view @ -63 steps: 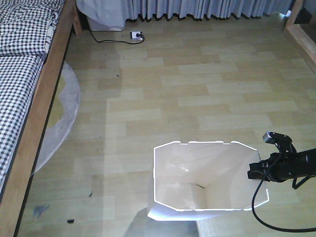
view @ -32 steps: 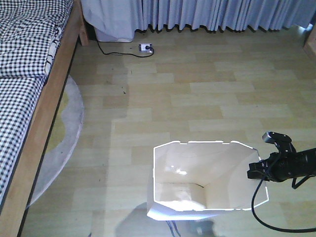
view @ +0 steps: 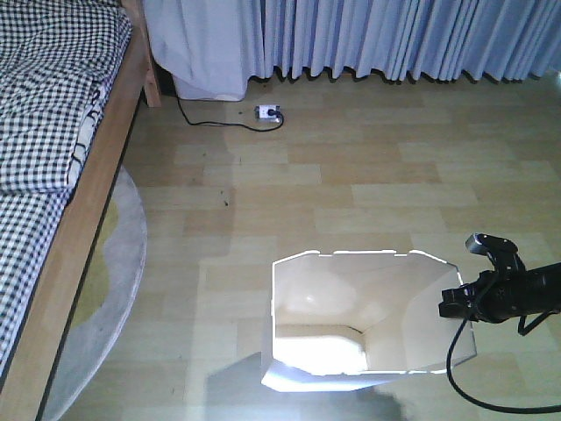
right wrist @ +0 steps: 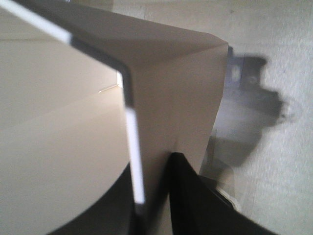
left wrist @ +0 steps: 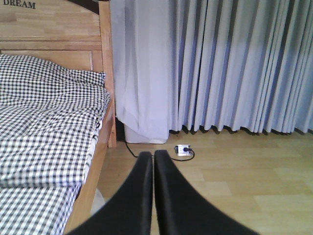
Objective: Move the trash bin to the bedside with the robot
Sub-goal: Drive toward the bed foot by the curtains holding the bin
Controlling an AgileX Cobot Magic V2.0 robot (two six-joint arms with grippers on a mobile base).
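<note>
So the bed point(view: 53, 105) got chopped off by the left edge of the front view, and the trash bin point(view: 403, 307) sat low in the middle, well apart from it, its base washed out by glare. The right gripper point(view: 458, 303) was clamped over the bin's right-hand rim, one finger inside and one outside, while the left gripper point(left wrist: 153, 159) was pinched together on nothing. The floor point(view: 351, 193) was pale wood-look, with a grey rug point(view: 123, 263) running under the bed, grey curtains point(view: 394, 39) along the top and a power strip point(view: 268, 112) just below them.

This is a home bedroom: well left of the right pincer point(view: 455, 303) stands a wooden bed point(view: 79, 219) with checked bedding point(view: 48, 105), and beyond the pincer hang long curtains point(view: 394, 39).
</note>
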